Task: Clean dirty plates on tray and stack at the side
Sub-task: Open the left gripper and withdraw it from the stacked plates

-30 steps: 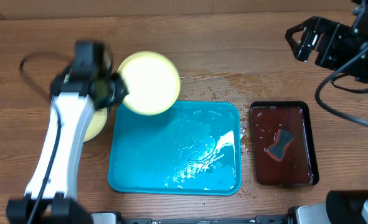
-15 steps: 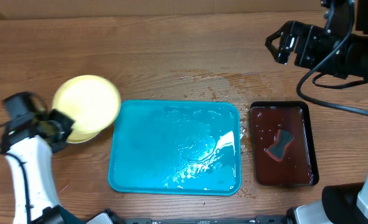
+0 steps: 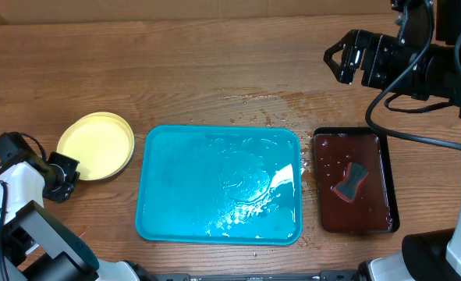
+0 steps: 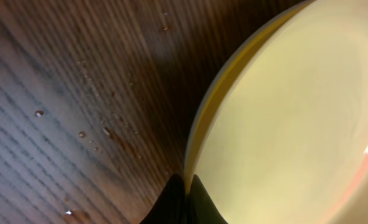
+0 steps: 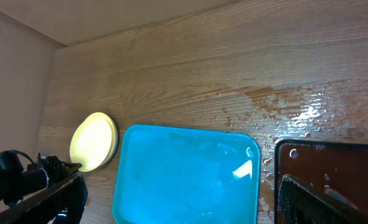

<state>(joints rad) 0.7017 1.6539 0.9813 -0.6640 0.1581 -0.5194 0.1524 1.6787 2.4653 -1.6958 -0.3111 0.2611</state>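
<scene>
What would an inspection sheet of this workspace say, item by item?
Surface: brown wooden table, water puddle right of centre.
Job's things: pale yellow round plastic plates stacked left of the large turquoise rectangular plastic tray; tray wet, bearing no plates.
Clutter: small dark maroon tray holding a grey bow-shaped scrubber.
Grippers: left pincer at the plate rim, grip unclear; right pincer open, far right.
Cables: black cable by the maroon tray's far corner.
Surroundings: beige wall behind the table.
</scene>
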